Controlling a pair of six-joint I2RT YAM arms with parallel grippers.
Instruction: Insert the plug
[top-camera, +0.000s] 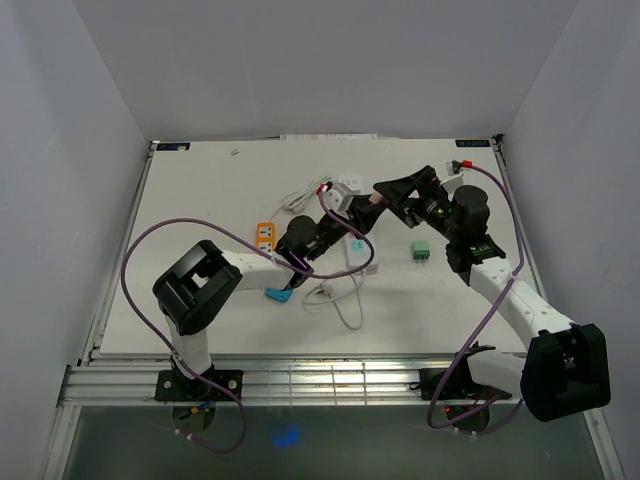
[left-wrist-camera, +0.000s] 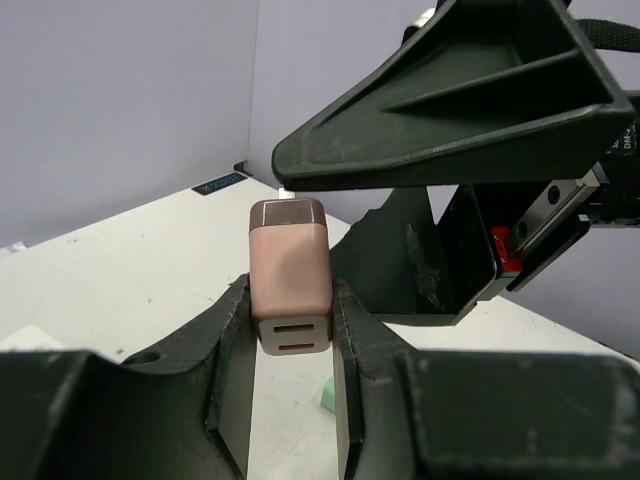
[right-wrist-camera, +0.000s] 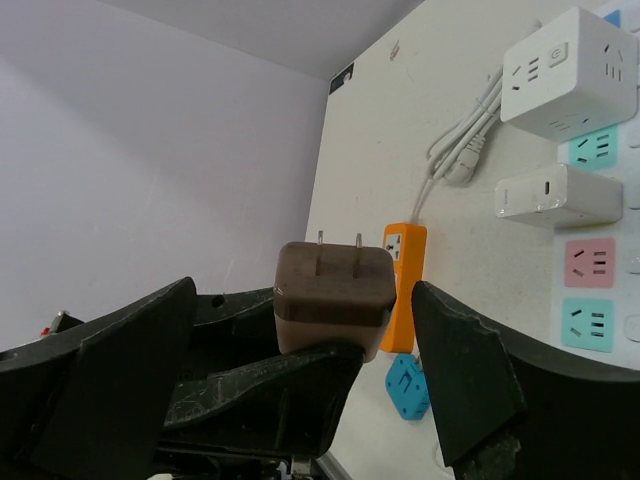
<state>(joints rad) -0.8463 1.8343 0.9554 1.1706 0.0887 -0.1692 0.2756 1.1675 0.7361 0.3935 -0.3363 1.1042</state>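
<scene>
Pinkish-brown block plug (left-wrist-camera: 290, 270), two flat prongs, aloft in the left end effector (left-wrist-camera: 291, 340), near the white power strip (right-wrist-camera: 600, 232).

Table (top-camera: 190, 200): white, flat.
Orange adapter (top-camera: 264, 236): left of centre.
Blue adapter (top-camera: 279, 294): near the orange one, on its near side.
Green block (top-camera: 421, 249): right of centre, alone.
Strip (right-wrist-camera: 600, 295): white, with pink and teal sockets.
Cube socket (right-wrist-camera: 565, 68): white, on the strip.
Cable (top-camera: 345, 305): white, looped.
</scene>
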